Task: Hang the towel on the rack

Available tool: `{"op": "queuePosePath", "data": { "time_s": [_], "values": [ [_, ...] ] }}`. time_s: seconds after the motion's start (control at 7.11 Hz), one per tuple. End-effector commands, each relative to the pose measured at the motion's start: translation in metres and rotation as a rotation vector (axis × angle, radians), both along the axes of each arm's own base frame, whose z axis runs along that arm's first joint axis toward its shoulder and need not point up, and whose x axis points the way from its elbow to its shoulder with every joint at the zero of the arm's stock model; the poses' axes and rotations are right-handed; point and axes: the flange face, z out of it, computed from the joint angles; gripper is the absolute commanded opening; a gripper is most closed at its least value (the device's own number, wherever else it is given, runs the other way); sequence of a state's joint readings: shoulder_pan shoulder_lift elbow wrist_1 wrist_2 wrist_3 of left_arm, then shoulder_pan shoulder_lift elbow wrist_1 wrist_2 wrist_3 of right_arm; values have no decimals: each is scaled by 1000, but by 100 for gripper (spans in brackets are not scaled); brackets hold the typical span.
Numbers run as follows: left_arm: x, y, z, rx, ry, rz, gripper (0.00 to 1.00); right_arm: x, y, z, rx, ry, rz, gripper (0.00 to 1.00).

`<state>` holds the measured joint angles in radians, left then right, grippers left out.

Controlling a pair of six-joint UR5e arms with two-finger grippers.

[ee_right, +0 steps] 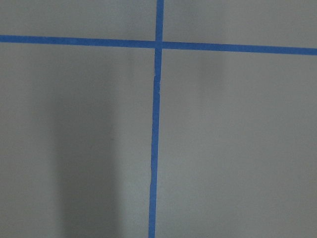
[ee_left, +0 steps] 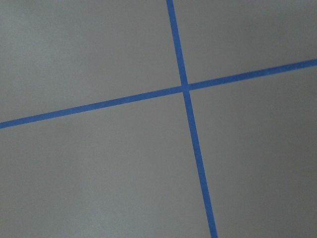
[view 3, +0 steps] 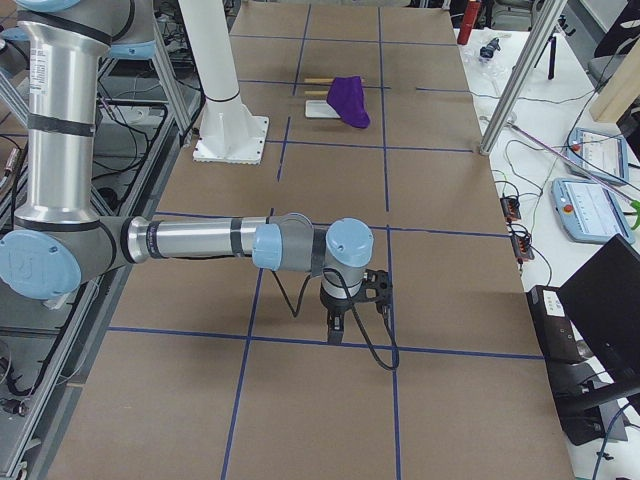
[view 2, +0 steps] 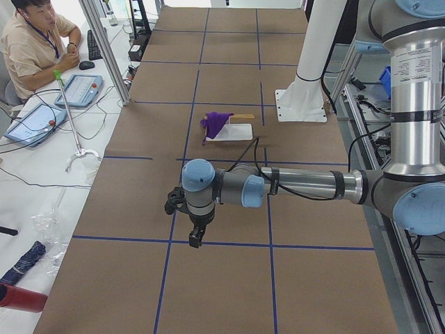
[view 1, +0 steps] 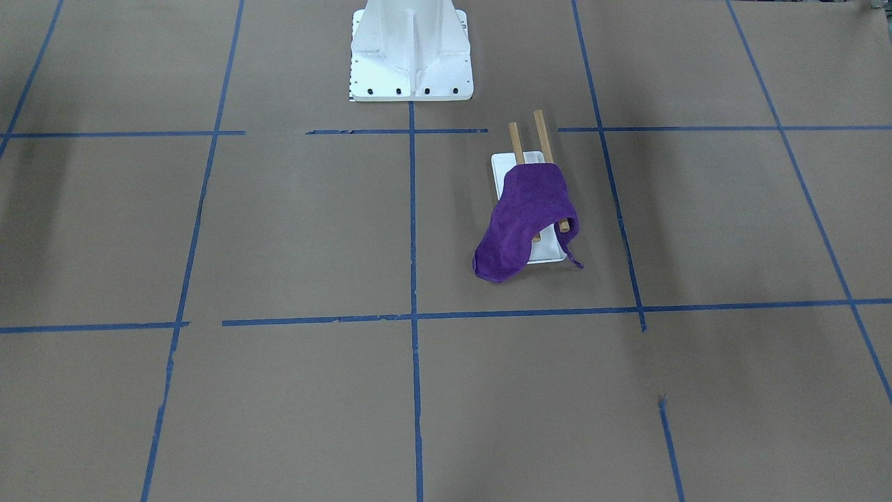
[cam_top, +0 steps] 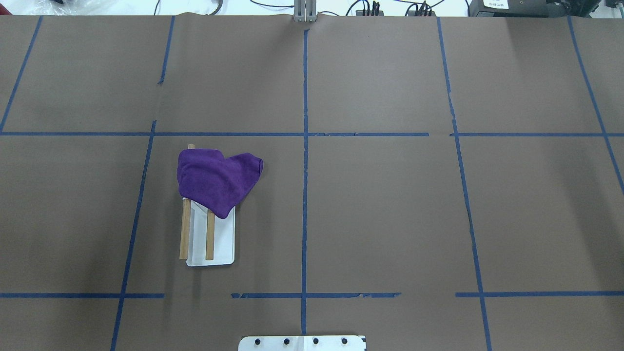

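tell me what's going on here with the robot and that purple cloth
Nothing is touching the cloth right now. The small, fuzzy, deep purple towel lies draped over the far ends of the two wooden dowels of the little white-based rack. One lobe sags off the side toward the brown, blue-taped table. The left arm and the right arm hover over the table well away from the rack. Whether their jaws are open cannot be told.
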<state>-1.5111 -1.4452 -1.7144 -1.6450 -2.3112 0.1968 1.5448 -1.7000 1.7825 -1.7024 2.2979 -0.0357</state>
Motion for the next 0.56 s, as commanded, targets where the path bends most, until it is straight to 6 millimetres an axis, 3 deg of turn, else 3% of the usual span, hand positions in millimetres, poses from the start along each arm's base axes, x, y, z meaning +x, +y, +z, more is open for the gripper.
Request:
{"op": "queuePosePath", "data": {
  "time_s": [0.0, 0.42],
  "values": [
    [1, 1, -2, -12, 39, -9, 100, 0, -1, -1, 3, 0, 0, 100],
    [-1, 2, -6, -85, 36, -104, 100, 0, -1, -1, 3, 0, 0, 100]
  ]
}}
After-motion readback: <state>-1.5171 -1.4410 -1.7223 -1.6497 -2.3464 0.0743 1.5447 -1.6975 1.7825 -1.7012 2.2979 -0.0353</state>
